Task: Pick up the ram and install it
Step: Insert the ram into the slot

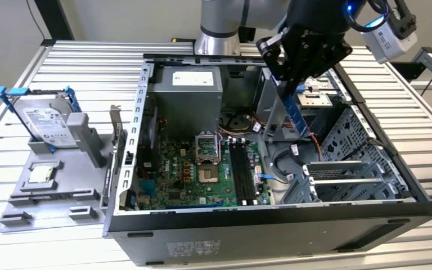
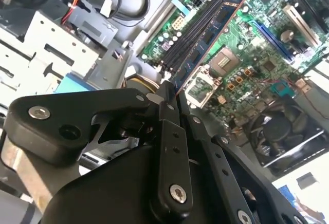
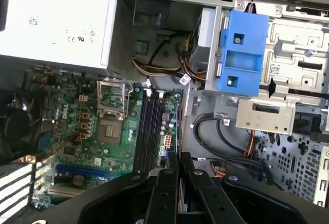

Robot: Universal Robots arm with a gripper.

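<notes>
ram point(image 1: 295, 112): thin blue stick, hanging on edge | gripper point(image 1: 290, 79): clamped on its top end, it seems; arm point(image 1: 220, 22) poised over open case point(image 1: 261, 242)

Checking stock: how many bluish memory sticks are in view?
1. The long bluish ram stick hangs from the black gripper, jaws shut on it, above the open computer case. Its black memory slots look empty; others may be hidden.

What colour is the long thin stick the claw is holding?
Blue. The ram shows best in the exterior view.
</notes>
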